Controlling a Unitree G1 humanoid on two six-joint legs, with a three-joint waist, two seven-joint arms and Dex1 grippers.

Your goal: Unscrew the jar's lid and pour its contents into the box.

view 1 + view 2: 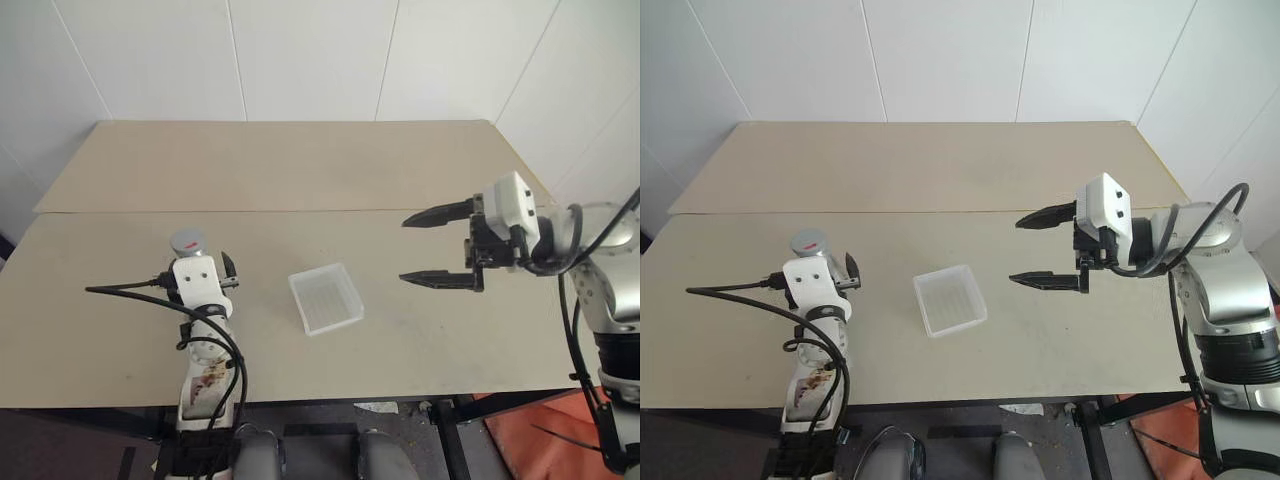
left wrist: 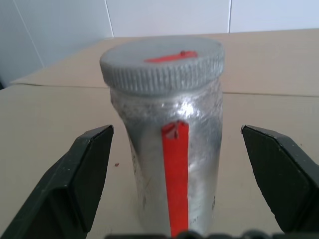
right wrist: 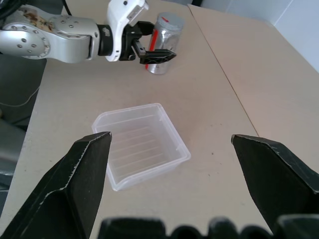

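Left wrist view puts the jar [image 2: 172, 149] upright between my left gripper [image 2: 194, 179] fingers, which stand spread wide, a gap on each side and nothing held. I judge the foil-like body light, smooth and slippery, so I'd clamp mid-body below the ribbed lid [image 2: 162, 63]. My right gripper [image 1: 438, 246], also gaping and empty, hovers beyond the box [image 1: 326, 297].

Bare lab test space, plain beige table [image 1: 300, 170], white panelled walls [image 1: 300, 50]
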